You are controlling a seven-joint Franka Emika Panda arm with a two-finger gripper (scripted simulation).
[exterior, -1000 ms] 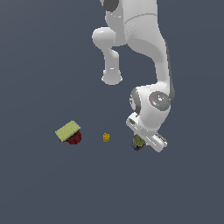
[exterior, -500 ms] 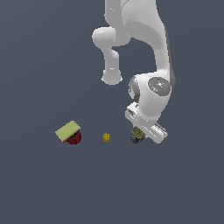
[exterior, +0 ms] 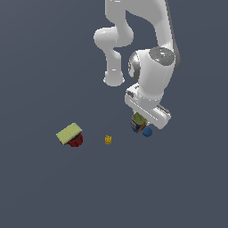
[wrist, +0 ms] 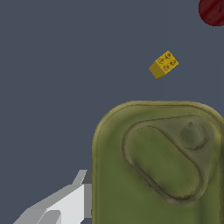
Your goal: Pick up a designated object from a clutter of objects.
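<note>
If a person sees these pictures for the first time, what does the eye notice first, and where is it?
The big white arm fills the upper part of the exterior view, its gripper down on the can, whose olive-green top nearly fills the wrist view. A small blue ball sits right beside the can. Farther toward the exterior view's left lie a tiny yellow brick and a yellow-green flat box against a dark red cup.
</note>
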